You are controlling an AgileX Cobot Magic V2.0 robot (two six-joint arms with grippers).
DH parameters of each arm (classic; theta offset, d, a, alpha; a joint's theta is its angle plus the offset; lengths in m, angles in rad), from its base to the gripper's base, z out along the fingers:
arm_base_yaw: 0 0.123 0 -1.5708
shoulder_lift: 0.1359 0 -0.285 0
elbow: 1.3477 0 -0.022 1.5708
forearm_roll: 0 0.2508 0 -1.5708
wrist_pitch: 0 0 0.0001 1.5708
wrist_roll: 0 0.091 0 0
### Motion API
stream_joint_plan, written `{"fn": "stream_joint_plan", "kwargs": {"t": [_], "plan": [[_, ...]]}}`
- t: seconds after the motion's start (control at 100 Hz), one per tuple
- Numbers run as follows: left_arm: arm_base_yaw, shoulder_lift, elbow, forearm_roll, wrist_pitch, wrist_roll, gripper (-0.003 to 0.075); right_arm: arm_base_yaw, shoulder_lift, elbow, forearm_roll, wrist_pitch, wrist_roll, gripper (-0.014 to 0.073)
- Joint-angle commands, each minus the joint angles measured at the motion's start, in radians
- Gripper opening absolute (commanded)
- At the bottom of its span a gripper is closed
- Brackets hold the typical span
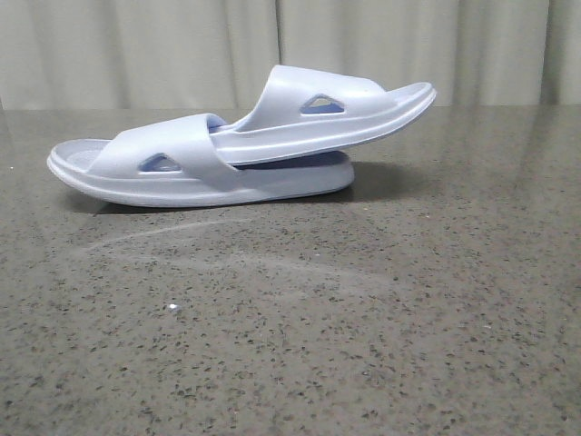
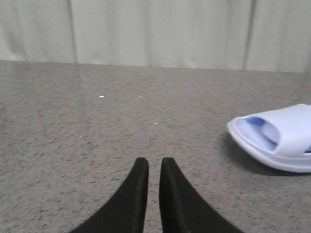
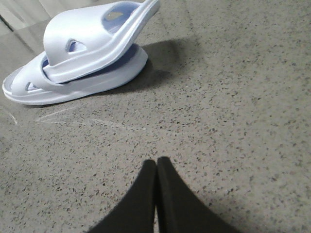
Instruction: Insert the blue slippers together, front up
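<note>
The two pale blue slippers lie nested at the back of the table. The lower slipper (image 1: 182, 173) lies flat, sole down. The upper slipper (image 1: 318, 118) is pushed under the lower one's strap, and its free end tilts up to the right. Both show in the right wrist view: the upper (image 3: 92, 39) and the lower (image 3: 73, 90). One end of a slipper (image 2: 282, 141) shows in the left wrist view. My left gripper (image 2: 154, 162) is empty, its fingers a thin gap apart, well clear of the slippers. My right gripper (image 3: 156, 162) is shut and empty, well short of the pair.
The speckled grey stone table (image 1: 290, 345) stretches wide in front of the slippers. A pale curtain (image 1: 136, 45) hangs behind the table's back edge. A tiny white speck (image 1: 172, 309) lies on the table.
</note>
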Motion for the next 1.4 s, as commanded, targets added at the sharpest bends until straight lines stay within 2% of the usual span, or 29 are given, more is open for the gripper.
{"fn": "stream_joint_plan", "kwargs": {"t": [0.0, 0.06, 0.17, 0.22, 0.33, 1.19, 1.39], "plan": [[0.014, -0.051, 0.037, 0.21, -0.128, -0.23, 0.0015, 0.0, -0.001, -0.028, -0.004, 0.003, -0.013, -0.0079], [0.017, -0.094, 0.084, 0.273, -0.147, -0.274, 0.0015, 0.0, -0.001, -0.028, -0.004, 0.003, -0.013, -0.0079], [0.017, -0.146, 0.168, 0.274, -0.201, -0.275, 0.0015, 0.0, -0.001, -0.028, -0.004, 0.003, -0.013, -0.0079], [0.017, -0.143, 0.164, 0.28, -0.136, -0.275, 0.0015, 0.0, -0.001, -0.028, -0.004, 0.003, -0.013, -0.0079], [0.017, -0.144, 0.166, 0.297, -0.111, -0.273, 0.0015, 0.0, -0.001, -0.028, -0.004, 0.01, -0.013, -0.0079], [0.017, -0.144, 0.166, 0.285, -0.122, -0.271, 0.0015, 0.0, -0.001, -0.028, -0.004, 0.011, -0.013, -0.0079], [0.017, -0.144, 0.166, 0.285, -0.122, -0.271, 0.0015, 0.0, -0.001, -0.025, -0.006, -0.084, -0.013, -0.0079]]}}
